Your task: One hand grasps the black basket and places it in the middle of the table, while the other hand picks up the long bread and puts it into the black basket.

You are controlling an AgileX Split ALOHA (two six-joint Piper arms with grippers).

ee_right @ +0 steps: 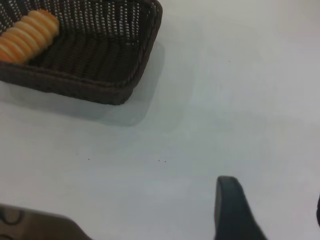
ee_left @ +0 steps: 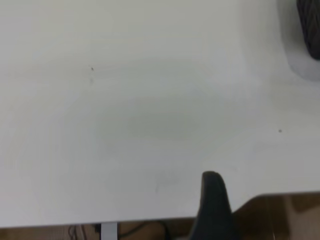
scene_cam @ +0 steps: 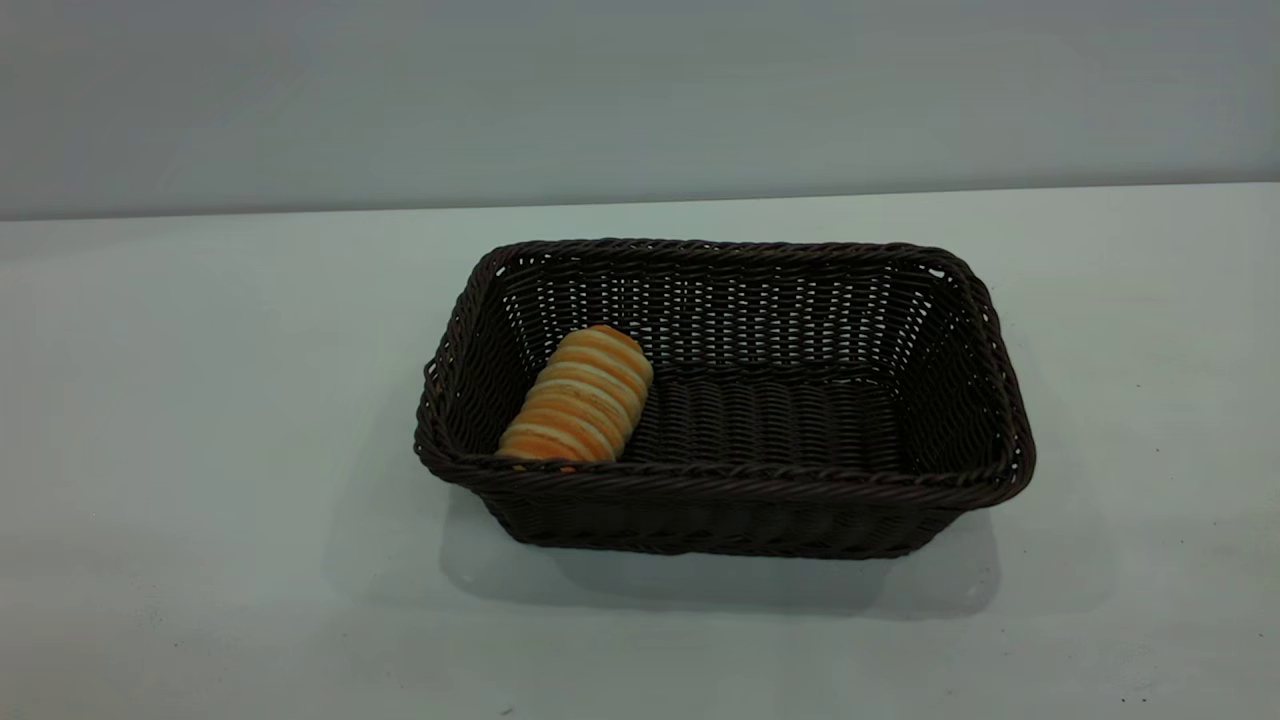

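Note:
The black basket (scene_cam: 960, 400) stands in the middle of the white table (scene_cam: 200, 420). The long bread (scene_cam: 583, 396) lies inside it at its left end, leaning on the left wall. No gripper shows in the exterior view. In the left wrist view my left gripper (ee_left: 267, 190) hovers over the table's edge, empty; one dark finger (ee_left: 214, 200) shows, and a basket corner (ee_left: 311, 25) lies far off. In the right wrist view my right gripper (ee_right: 273, 192) is open and empty over bare table, apart from the basket (ee_right: 115, 85) and the bread (ee_right: 27, 36).
The table edge (ee_left: 150, 220) with a brown floor and cables beyond shows in the left wrist view. The table edge (ee_right: 45, 215) shows in the right wrist view. A grey wall (scene_cam: 640, 90) stands behind the table.

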